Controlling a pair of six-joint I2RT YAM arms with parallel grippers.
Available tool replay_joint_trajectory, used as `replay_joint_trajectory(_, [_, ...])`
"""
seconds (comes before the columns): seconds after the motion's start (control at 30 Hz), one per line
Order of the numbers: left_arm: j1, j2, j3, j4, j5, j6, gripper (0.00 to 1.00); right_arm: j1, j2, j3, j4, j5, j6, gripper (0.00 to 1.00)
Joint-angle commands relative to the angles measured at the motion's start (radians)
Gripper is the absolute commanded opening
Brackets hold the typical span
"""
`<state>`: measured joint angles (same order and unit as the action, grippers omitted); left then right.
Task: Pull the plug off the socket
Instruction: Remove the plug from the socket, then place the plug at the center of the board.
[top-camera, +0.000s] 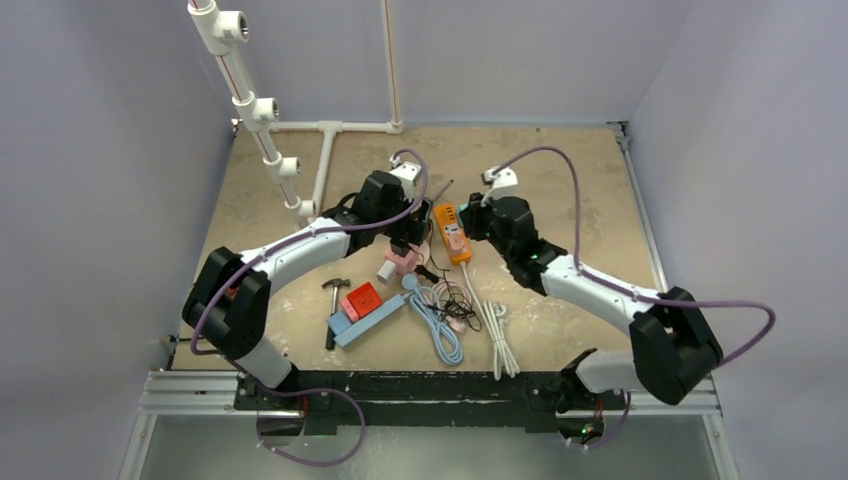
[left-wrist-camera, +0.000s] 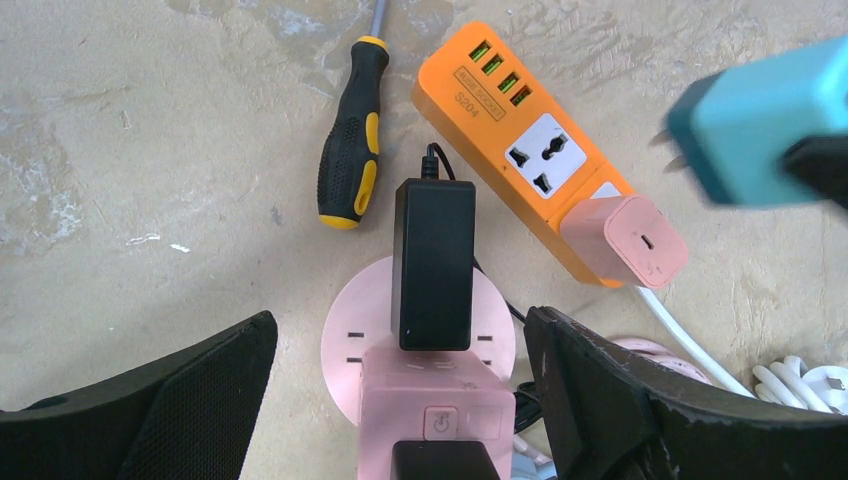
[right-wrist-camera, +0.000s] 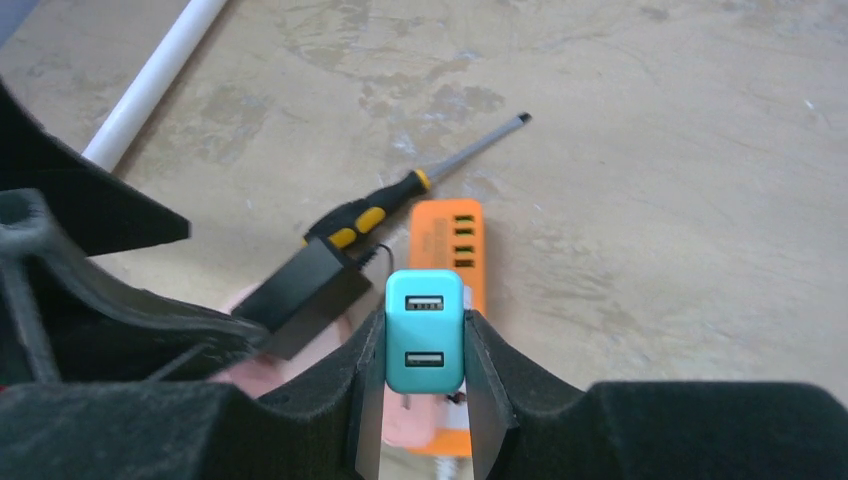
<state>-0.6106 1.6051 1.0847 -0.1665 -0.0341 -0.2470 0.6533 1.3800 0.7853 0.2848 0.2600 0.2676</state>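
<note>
Teal plug is clamped in the right gripper, prongs free above the orange strip. Left gripper is spread open.

Finishes you're looking at: worktop is matt, rough and mottled with pale stains, and you can't tell the material from here. Orange power strip is smooth, glossy plastic. Teal charger is smooth plastic with a soft sheen. Pink adapter and pink socket cube are smooth satin plastic. Black power brick is semi-gloss plastic. Your screwdriver has a black-and-yellow handle that looks rubbery, plus a dull grey metal shaft. White pipe is smooth, glossy plastic. Jaws read matt black and finely grainy.
</note>
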Motion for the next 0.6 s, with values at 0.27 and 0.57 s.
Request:
replay_joint_trajectory(0.27, [0.003,-0.108,0.007,0.022,-0.02,0.027,0.93,-0.494,-0.149,-0.149,0.039,-0.219,0.206,0.0])
replay_joint_trajectory(0.57, [0.003,-0.11,0.013,0.019,-0.01,0.031,0.93,-0.756,-0.003,-0.236,0.182,-0.38,0.383,0.0])
